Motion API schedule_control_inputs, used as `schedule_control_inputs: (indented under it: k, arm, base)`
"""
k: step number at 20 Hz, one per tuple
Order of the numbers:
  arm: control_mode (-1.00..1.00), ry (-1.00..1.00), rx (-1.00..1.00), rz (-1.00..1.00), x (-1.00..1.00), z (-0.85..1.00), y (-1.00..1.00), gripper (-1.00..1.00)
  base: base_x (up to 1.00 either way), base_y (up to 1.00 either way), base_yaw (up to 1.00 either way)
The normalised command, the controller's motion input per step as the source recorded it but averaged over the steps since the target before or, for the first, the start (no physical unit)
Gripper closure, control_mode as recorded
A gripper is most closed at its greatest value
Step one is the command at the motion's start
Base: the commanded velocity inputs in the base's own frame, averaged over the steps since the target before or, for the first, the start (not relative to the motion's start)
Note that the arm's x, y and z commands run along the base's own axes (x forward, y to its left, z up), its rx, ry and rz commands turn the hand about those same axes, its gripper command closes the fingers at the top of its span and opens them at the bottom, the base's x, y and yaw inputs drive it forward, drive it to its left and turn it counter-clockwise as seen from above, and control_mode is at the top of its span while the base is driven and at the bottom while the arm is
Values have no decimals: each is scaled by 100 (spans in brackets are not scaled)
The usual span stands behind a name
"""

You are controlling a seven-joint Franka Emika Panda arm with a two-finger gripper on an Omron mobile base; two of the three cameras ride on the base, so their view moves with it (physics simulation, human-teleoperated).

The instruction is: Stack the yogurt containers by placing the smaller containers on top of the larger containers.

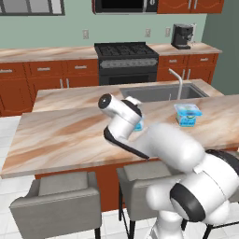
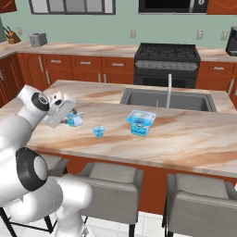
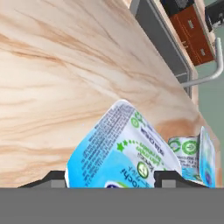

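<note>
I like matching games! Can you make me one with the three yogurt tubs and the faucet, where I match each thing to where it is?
Things:
1. widest yogurt tub
2. tiniest yogurt tub
3. middle yogurt tub
4. faucet

Places:
A. between the end effector fingers
B. standing at the sink
C. alone on the island counter, nearest the sink
D. on the counter between the other two tubs

Pairs: 1-C, 2-D, 3-A, 4-B
</note>
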Motion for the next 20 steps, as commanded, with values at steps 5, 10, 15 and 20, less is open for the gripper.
schedule_control_inputs:
  k: [5,10,15,20]
  arm:
    - [-100,-22,5,0,-17,47,-15,100]
    - [-100,-22,8,0,-17,50,-24,100]
    - [-100,-15,7,0,-18,44,-37,100]
    - [-100,-12,3,0,-18,40,-43,100]
  base:
    - [0,0,0]
    - [0,0,0]
    - [0,0,0]
    - [0,0,0]
